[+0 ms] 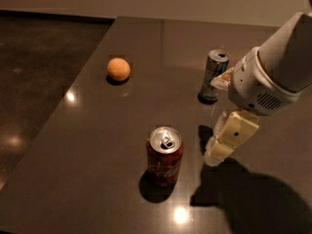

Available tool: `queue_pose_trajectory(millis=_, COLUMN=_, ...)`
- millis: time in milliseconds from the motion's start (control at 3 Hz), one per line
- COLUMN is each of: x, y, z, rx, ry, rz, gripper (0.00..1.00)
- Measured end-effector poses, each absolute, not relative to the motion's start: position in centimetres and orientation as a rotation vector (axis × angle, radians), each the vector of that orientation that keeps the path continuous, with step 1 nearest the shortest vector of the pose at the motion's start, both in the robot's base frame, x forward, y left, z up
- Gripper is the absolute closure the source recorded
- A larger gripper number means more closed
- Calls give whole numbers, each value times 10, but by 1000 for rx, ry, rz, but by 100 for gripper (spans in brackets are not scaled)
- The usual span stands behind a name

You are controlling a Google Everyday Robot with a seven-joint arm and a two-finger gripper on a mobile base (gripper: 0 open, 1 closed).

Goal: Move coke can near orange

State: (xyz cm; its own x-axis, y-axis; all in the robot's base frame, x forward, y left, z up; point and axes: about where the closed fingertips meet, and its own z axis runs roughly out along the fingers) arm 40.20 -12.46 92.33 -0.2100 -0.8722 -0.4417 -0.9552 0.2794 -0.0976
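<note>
The coke can (165, 156) stands upright on the dark table (97, 179), near its front, red with a silver top and pull tab. The orange (118, 69) lies on the table to the far left of the can, well apart from it. My gripper (222, 143) hangs from the white arm at the right, just right of the coke can and a little above the table, not touching the can.
A taller silver-and-blue can (213, 75) stands upright behind my gripper, close to the arm's white housing (263, 82). The table's left edge runs diagonally past the orange, with dark floor (34, 72) beyond it.
</note>
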Motion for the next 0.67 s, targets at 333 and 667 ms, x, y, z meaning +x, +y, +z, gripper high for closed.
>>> queue_pose_trajectory(millis=333, x=388, y=-96, z=918, rx=-1644, ry=2096, rz=397, gripper=0)
queue_pose_trajectory(millis=667, x=367, y=-65, z=910, rx=-1726, ry=2029, rz=466, gripper=0)
